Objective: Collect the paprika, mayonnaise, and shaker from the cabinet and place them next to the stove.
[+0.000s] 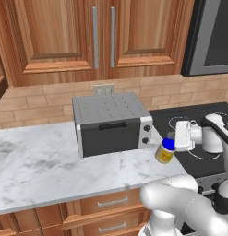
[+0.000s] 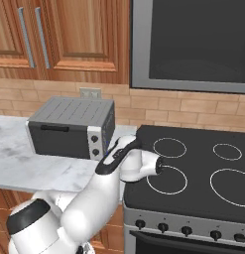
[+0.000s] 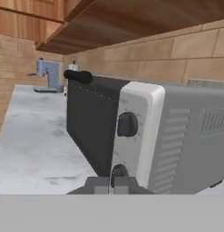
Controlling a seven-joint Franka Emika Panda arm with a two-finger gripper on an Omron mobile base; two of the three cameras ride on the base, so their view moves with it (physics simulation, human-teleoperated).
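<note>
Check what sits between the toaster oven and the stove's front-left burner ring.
In the left base view, the mayonnaise stands tilted at the counter's edge between the toaster oven and the stove, right against the gripper.

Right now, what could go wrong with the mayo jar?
1. The jar is tilted next to the stove, so it might tip over and roll.
2. The pincer is shut with nothing in it, so it can't catch the jar.
3. The oven is close, and the hand might bump it.
</note>
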